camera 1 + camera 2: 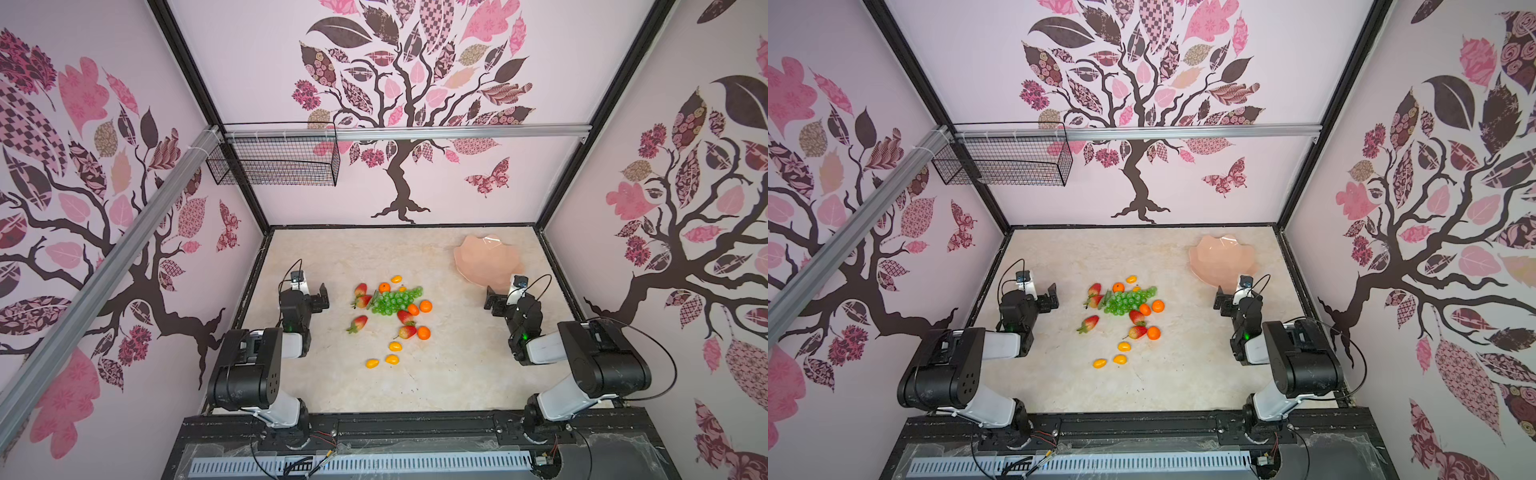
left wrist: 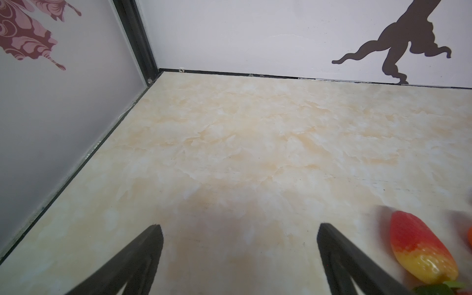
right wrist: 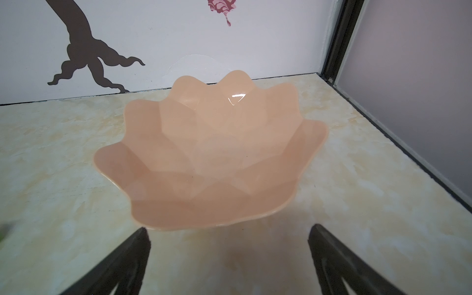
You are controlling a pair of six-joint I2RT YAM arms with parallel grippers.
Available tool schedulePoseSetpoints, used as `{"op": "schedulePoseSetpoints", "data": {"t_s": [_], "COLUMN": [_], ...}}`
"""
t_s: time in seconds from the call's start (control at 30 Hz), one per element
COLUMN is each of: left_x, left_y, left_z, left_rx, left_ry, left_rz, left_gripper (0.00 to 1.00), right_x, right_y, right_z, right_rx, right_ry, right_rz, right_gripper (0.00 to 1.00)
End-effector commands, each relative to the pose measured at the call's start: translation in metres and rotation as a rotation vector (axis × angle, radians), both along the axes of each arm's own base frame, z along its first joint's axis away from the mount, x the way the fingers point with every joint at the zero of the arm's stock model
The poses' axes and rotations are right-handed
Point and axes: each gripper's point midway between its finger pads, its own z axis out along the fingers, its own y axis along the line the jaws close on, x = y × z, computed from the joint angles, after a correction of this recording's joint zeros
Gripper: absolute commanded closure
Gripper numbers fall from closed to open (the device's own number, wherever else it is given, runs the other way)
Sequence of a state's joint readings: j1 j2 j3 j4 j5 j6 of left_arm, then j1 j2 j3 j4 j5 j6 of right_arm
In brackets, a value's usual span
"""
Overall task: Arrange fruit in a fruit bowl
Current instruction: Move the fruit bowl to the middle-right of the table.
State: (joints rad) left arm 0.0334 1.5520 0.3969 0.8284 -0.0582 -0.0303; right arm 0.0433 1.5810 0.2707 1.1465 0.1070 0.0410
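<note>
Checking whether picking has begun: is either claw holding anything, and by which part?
Nothing is held. The left claw and right claw both stand open, with only table between them; the fruit bowl is untouched.

Left gripper point(image 2: 238, 229) and right gripper point(image 3: 227, 231), both low, jaws spread wide apart.

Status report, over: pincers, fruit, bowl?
Left pincer open, empty; right pincer open, empty, facing fruit bowl. Bowl empty. Fruit loose at centre. No obstruction seen.
</note>
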Motion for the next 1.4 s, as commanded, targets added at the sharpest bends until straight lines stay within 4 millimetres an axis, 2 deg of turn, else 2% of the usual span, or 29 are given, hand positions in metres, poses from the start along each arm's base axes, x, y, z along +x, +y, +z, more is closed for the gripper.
{"op": "schedulePoseSetpoints", "data": {"t_s": [0.0, 0.57, 0.9, 1.1, 1.2, 1.37], "left_x": [0.001, 0.0, -0.002, -0.014, -0.022, -0.032], "left_y": [0.0, 0.001, -0.002, -0.007, -0.009, -0.021], "left_z": [0.001, 0.002, 0.004, 0.028, 0.042, 0.077], "left_rx": [-0.01, -0.026, 0.031, 0.102, 0.116, 0.111], "left_ry": [-0.012, -0.017, -0.027, -0.068, -0.045, -0.078], "left_rz": [-0.005, -0.014, 0.019, 0.077, 0.125, 0.181], "left_gripper": [0.02, 0.02, 0.02, 0.02, 0.02, 0.02], "right_x": [0.005, 0.006, 0.003, -0.01, -0.012, -0.016], "right_y": [0.0, 0.0, 0.003, 0.006, 0.006, -0.021], "right_z": [0.015, 0.014, 0.017, 0.034, 0.042, 0.048], "right_rx": [0.003, 0.008, 0.006, 0.001, 0.012, 0.128], "right_ry": [-0.042, -0.038, -0.052, -0.121, -0.096, -0.012], "right_rz": [0.007, 0.013, 0.036, 0.057, 0.047, -0.166], "right_gripper": [0.0, 0.01, 0.0, 0.0, 0.0, 0.0]}}
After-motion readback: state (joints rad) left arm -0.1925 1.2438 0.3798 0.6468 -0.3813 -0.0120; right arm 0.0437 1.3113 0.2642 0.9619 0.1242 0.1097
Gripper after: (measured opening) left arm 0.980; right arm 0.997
